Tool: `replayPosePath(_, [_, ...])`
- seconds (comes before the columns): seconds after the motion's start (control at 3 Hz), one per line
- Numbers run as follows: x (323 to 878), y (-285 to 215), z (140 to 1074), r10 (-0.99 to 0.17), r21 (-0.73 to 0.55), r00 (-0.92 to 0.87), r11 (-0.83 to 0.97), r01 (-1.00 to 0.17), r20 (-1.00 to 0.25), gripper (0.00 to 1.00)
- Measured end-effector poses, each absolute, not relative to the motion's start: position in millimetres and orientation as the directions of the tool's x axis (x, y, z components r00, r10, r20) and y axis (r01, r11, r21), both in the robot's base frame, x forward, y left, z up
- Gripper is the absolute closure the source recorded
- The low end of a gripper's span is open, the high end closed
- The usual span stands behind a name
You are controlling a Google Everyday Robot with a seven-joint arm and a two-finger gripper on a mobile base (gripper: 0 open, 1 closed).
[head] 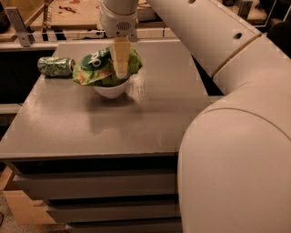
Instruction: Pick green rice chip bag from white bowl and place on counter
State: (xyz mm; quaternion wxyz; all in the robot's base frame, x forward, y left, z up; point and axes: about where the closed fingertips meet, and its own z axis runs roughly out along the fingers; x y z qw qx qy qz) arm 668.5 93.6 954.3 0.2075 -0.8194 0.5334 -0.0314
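The green rice chip bag (96, 68) lies crumpled across the top of the white bowl (111, 90), overhanging its rim on both sides. The bowl stands on the grey counter (104, 123), toward its back left. My gripper (121, 69) hangs down at a slant from the white arm and reaches onto the right part of the bag, above the bowl. It covers that part of the bag.
A green soda can (55, 66) lies on its side at the counter's left edge, just left of the bag. A wooden workbench with tools (68, 11) stands behind. My large white arm (236, 136) fills the right side of the view.
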Motion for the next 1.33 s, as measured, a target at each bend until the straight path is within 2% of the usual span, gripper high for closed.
replayPosePath(0.33, [669.1,99.3,946.7,-0.892,-0.342,0.423,-0.352,-0.871,-0.158,0.02])
replayPosePath(1.33, [670.3,99.5,942.7,-0.898,-0.318,0.412,-0.351,-0.881,-0.151,0.70])
